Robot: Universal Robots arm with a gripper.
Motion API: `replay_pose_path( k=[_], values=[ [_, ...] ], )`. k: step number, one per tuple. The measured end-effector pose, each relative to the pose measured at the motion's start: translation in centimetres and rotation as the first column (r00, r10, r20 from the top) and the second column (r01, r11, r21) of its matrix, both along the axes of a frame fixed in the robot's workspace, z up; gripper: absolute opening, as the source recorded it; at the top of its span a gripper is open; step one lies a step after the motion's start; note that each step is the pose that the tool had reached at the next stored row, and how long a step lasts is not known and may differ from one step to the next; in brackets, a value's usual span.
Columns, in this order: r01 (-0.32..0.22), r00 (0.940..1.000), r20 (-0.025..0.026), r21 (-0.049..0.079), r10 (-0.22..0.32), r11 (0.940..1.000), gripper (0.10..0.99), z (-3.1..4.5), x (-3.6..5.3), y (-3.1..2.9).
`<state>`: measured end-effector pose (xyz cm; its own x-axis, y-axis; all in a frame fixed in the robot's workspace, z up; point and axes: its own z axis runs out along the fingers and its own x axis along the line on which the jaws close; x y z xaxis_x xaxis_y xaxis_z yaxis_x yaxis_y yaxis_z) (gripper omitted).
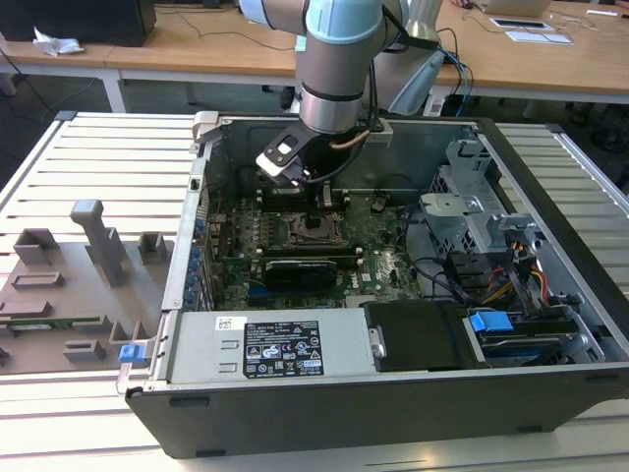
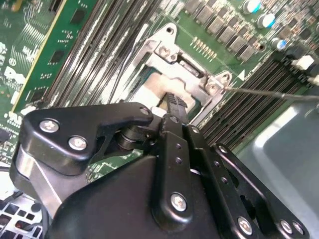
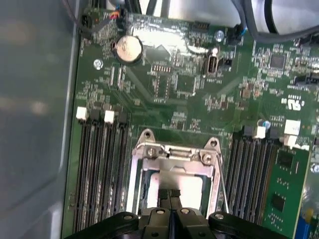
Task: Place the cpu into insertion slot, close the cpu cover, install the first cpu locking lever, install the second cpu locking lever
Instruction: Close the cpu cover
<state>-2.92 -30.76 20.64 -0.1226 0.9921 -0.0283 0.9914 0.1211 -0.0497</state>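
Note:
My gripper point(image 1: 322, 200) hangs inside the open computer case, just over the insertion slot point(image 1: 313, 232) on the green motherboard. In the first wrist view its black fingertips point(image 3: 171, 195) are pressed together over the silver cpu point(image 3: 189, 188). The cpu lies in the slot and hides the contact grid. The silver cpu cover point(image 3: 172, 153) lies flat around it, with the cpu showing through its window. The second wrist view shows my gripper point(image 2: 174, 102) down at the cover point(image 2: 192, 74). A thin wire locking lever point(image 2: 269, 92) juts out sideways from the socket corner.
Black memory slots point(image 3: 102, 159) flank the socket on both sides. A black expansion card point(image 1: 313, 267) and a grey white-labelled power supply point(image 1: 275, 349) sit nearer the case front. A drive cage point(image 1: 472, 211) stands at the exterior view's right, a grey fixture plate point(image 1: 69, 285) at its left.

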Motion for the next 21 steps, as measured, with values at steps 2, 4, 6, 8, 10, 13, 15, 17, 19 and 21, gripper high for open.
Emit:
replay_pose_path(
  k=[2, 4, 6, 8, 10, 13, 15, 17, 19, 21],
  values=[
    [-0.001, 1.0000, 0.0000, 0.000, 0.001, 1.0000, 0.106, 0.00, 0.21, -0.15],
    [-0.001, 1.0000, -0.0001, 0.000, 0.001, 1.0000, 0.106, 0.18, 0.23, -0.23],
    [-0.001, 1.0000, -0.0001, 0.000, 0.001, 1.0000, 0.106, 0.74, 0.24, -0.23],
    [-0.001, 1.0000, 0.0000, 0.000, 0.001, 1.0000, 0.106, 1.12, 0.24, -0.23],
    [-0.001, 1.0000, 0.0000, 0.000, 0.001, 1.0000, 0.106, 1.50, 0.24, -0.23],
    [-0.001, 1.0000, 0.0000, 0.000, 0.001, 1.0000, 0.106, 2.04, 0.24, -0.23],
    [-0.001, 1.0000, 0.0000, 0.000, 0.001, 1.0000, 0.106, 2.27, 0.24, -0.23],
    [-0.001, 1.0000, 0.0000, 0.000, 0.001, 1.0000, 0.106, 2.48, 0.24, -0.23],
    [-0.001, 1.0000, 0.0000, 0.000, 0.001, 1.0000, 0.106, 2.63, 0.24, -0.23],
    [-0.001, 1.0000, -0.0001, 0.000, 0.001, 1.0000, 0.106, 2.87, 0.24, -0.23]
  ],
)
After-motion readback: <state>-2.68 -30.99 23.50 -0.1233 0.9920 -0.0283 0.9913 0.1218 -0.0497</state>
